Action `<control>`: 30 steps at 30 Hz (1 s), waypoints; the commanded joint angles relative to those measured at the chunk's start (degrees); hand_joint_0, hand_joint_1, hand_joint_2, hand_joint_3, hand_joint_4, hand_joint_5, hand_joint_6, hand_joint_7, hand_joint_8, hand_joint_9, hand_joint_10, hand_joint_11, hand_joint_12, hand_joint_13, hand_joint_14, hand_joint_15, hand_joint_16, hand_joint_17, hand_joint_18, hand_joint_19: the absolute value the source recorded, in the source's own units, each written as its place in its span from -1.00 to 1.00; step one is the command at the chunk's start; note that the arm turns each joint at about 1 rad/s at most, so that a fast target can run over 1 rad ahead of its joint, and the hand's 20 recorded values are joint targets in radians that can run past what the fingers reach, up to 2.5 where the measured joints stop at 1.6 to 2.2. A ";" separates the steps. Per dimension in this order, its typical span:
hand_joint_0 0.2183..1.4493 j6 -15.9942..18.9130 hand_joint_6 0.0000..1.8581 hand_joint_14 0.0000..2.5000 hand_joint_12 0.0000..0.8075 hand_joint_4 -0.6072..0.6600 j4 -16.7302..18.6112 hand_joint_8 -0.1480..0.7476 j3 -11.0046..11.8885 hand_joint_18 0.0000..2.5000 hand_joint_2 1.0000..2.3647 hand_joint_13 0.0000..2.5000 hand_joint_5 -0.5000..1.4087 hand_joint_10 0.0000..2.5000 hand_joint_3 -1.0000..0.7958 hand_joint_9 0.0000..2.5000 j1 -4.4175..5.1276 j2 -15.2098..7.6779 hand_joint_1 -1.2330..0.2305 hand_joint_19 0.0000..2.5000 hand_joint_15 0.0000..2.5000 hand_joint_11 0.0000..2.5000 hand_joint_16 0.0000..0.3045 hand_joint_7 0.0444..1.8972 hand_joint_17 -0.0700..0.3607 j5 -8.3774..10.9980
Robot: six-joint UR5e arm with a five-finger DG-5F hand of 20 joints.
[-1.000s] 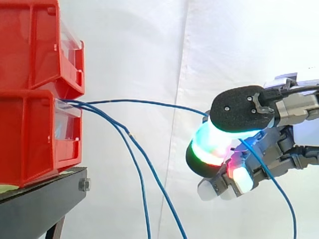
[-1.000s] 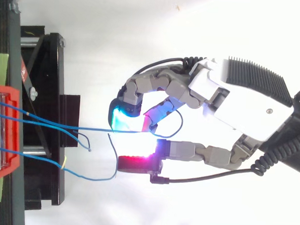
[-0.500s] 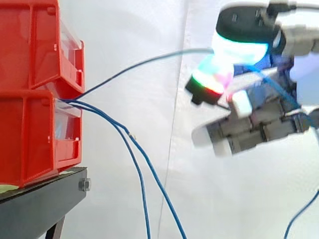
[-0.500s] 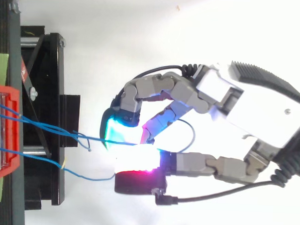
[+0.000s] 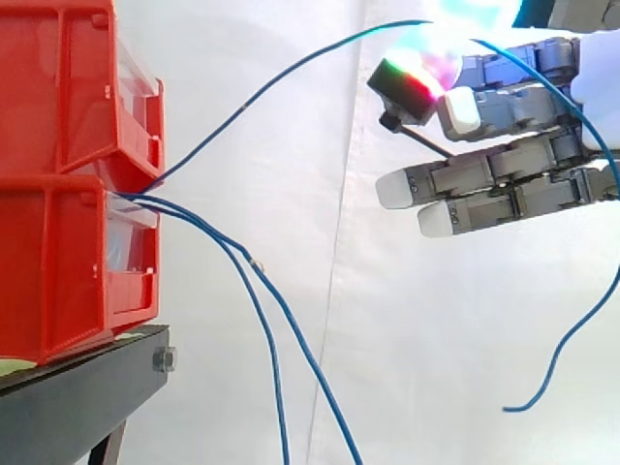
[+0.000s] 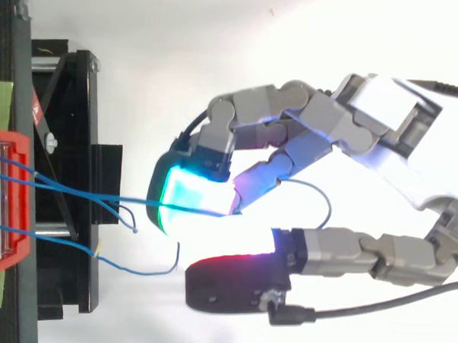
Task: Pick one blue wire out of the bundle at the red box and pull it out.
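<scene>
Robot hand (image 6: 353, 120) pinches one thin blue wire (image 5: 291, 75) between its glowing pads; the wire slants up from the stacked red plastic bins (image 5: 58, 223); hand sits high, well apart from them.

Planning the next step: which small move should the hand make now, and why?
Probably pull the hand back from the red box: its fingers pinch one blue wire, which runs nearly straight to the box, its end not yet out.
</scene>
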 commanded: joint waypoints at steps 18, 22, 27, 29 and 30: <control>-0.50 0.73 -0.20 -0.99 -0.10 0.10 -2.63 -0.11 -0.07 -0.72 -1.00 -0.59 -0.57 -0.98 -0.39 -0.16 0.01 -1.21 -0.17 -0.63 -0.70 -0.50 -0.67 0.15 -0.15 3.18; -0.51 0.73 -0.20 -0.99 -0.09 0.11 -2.81 -0.12 -0.07 -0.72 -1.00 -0.59 -0.56 -0.98 -0.41 -0.16 0.01 -1.21 -0.14 -0.62 -0.70 -0.50 -0.67 0.15 -0.15 3.18; -0.50 0.64 -0.20 -0.99 -0.09 0.13 -2.81 -0.12 -0.15 -0.73 -1.00 -0.59 -0.56 -0.98 -0.41 -0.16 0.01 -1.21 -0.03 -0.62 -0.69 -0.51 -0.67 0.15 -0.15 3.27; -0.45 0.73 -0.22 -0.99 -0.11 0.12 -2.81 -0.14 -0.07 -0.74 -0.99 -0.60 -0.56 -0.98 -0.37 -0.16 0.01 -1.21 0.06 -0.61 -0.69 -0.51 -0.68 0.16 -0.17 3.27; -0.42 0.73 -0.23 -0.99 -0.12 0.13 -2.81 -0.15 -0.07 -0.74 -0.99 -0.60 -0.56 -0.98 -0.35 -0.16 0.01 -1.21 0.10 -0.61 -0.69 -0.50 -0.68 0.18 -0.17 3.27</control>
